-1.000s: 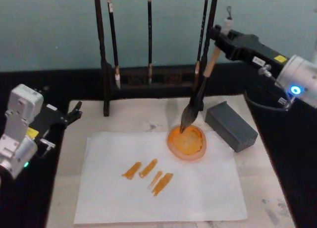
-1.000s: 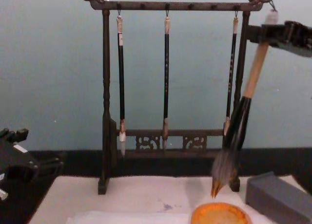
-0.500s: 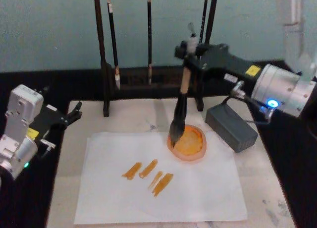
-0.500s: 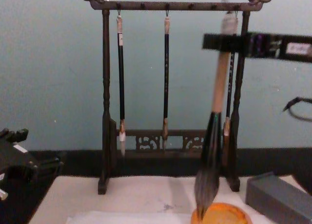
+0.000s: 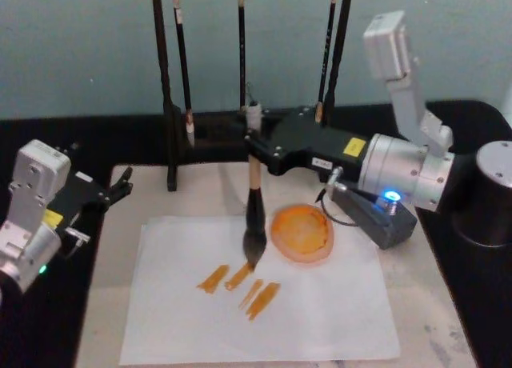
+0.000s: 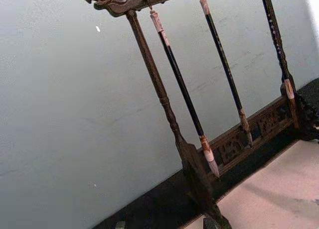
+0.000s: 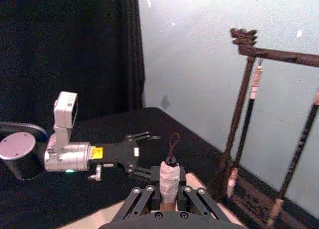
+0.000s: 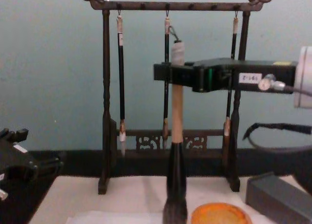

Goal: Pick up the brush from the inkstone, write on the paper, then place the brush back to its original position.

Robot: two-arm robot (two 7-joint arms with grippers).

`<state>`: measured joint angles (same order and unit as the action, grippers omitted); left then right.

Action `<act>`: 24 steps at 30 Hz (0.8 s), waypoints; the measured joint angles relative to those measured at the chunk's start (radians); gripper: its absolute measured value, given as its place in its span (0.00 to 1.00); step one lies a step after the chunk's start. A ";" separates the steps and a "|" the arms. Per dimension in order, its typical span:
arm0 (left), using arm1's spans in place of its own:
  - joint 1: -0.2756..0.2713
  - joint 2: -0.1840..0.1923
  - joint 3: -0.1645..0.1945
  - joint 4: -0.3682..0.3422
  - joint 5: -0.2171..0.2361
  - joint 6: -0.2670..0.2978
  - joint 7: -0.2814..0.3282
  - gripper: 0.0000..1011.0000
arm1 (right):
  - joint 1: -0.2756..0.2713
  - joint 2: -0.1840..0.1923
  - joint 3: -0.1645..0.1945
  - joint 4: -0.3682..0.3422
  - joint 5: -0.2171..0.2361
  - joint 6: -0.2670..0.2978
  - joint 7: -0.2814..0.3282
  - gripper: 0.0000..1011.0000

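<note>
Writing step in hand, no doubt about it. Clamped shut on the brush (image 5: 254,194) by the right gripper (image 5: 254,140), high on the handle, just under the white cap and its black loop. Held upright, just left of the inkstone (image 5: 302,233), with the tip down at the paper (image 5: 320,320), right above the four orange strokes (image 5: 240,284) lying to the left of the inkstone and nearer the robot. Touching the sheet or a hair above it? Hard to call from the head view. Looking at the brush now: thick tan handle, black bulbous ferrule, bristles dark and drawn together to a point, probably loaded and soft, so likely to splay under any real pressure. Next up, by the look of it: either pull one more light stroke across the sheet, keeping the handle vertical and the press gentle, or lift straight up to clear the paper without smearing, swing right, and lower the bristles back onto the inkstone before letting go. Worth watching the grey block (image 5: 376,216) just right of the inkstone on that return. Parked well to the left of the inkstone, off the sheet: left gripper (image 5: 122,182), fingers apart, holding nothing.
</note>
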<state>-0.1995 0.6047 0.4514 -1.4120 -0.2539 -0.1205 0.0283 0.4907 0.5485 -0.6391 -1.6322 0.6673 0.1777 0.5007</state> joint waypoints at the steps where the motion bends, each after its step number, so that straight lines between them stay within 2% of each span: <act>1: 0.000 0.000 0.000 0.000 0.000 0.000 0.000 1.00 | 0.001 -0.003 -0.001 0.002 -0.002 0.001 0.004 0.17; 10: 0.000 0.000 0.000 0.000 0.000 0.000 0.000 1.00 | -0.002 -0.038 -0.017 0.027 -0.025 0.010 0.037 0.17; 24: 0.000 0.000 0.000 0.000 0.000 0.000 0.000 1.00 | 0.005 -0.072 -0.030 0.059 -0.018 0.036 0.074 0.17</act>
<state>-0.1995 0.6047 0.4514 -1.4120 -0.2539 -0.1205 0.0283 0.4953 0.4769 -0.6694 -1.5735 0.6492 0.2138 0.5742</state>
